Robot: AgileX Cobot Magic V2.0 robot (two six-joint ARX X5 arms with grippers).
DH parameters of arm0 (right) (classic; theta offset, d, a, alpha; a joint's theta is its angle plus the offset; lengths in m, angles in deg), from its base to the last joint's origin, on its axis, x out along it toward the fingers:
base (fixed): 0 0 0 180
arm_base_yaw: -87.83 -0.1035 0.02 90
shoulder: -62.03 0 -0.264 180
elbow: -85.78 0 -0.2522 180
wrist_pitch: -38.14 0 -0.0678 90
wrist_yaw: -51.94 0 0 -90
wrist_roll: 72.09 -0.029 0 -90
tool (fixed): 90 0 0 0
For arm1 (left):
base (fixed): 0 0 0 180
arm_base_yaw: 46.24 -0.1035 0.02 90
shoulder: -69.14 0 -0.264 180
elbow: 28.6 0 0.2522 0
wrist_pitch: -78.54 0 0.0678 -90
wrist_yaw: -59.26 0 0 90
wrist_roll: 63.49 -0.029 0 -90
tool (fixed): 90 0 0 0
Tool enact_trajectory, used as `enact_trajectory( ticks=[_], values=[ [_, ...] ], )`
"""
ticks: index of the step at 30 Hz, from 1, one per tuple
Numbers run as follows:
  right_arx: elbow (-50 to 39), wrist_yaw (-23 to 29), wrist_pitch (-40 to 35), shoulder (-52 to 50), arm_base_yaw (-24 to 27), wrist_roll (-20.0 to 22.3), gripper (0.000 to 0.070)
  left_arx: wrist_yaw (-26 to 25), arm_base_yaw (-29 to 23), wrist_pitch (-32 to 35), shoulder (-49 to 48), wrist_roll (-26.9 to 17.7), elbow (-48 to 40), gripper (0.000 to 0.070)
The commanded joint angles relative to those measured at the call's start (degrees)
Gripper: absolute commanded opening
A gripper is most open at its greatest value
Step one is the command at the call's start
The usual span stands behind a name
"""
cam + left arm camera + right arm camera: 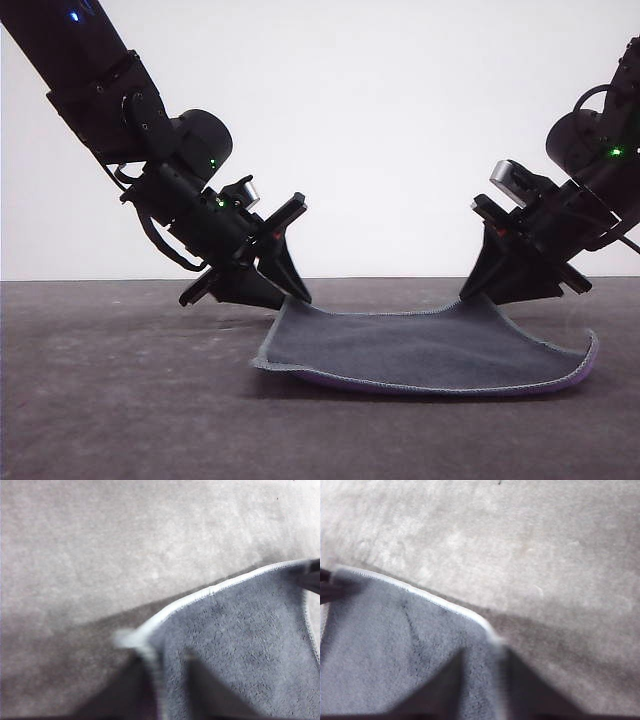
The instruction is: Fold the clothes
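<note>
Cloth [430, 345] dark grey, purple underside, pale edging.

No readable text, labels, brands or numbers anywhere.

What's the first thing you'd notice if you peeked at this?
Two black robot arms lean in from both sides, and the left gripper and right gripper each pinch a far corner of a small grey cloth in the middle of the table. Those pinched corners are lifted off the table, and a bright purple underside peeks out along the cloth's front edge.
</note>
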Motion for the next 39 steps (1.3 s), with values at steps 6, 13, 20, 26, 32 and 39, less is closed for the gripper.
enact_trajectory(
  ticks=[6,13,20,26,32,39],
  values=[
    [1.2,-0.1,-0.5,1.5,-0.2,-0.4,0.0,-0.1,0.5,1.4,1.7,0.4,1.2,0.0],
    [1.4,-5.7,-0.2,1.3,1.0,-0.4,0.0,-5.1,0.5,1.4,1.6,0.3,1.2,0.0],
    [1.4,-13.0,5.4,1.1,2.7,2.5,0.0,-9.7,0.4,0.4,0.3,-1.3,1.2,0.0],
    [1.4,-20.2,10.7,0.7,4.5,5.2,0.0,-12.3,0.2,-5.7,-2.4,-5.7,1.2,0.0],
    [1.4,-24.7,19.9,-0.2,6.2,10.4,0.0,-16.8,0.2,-10.3,-3.4,-7.4,1.2,0.0],
    [1.4,-28.8,32.1,-0.4,6.9,18.7,0.0,-21.5,0.2,-16.6,-3.4,-10.7,1.2,0.0]
  ],
)
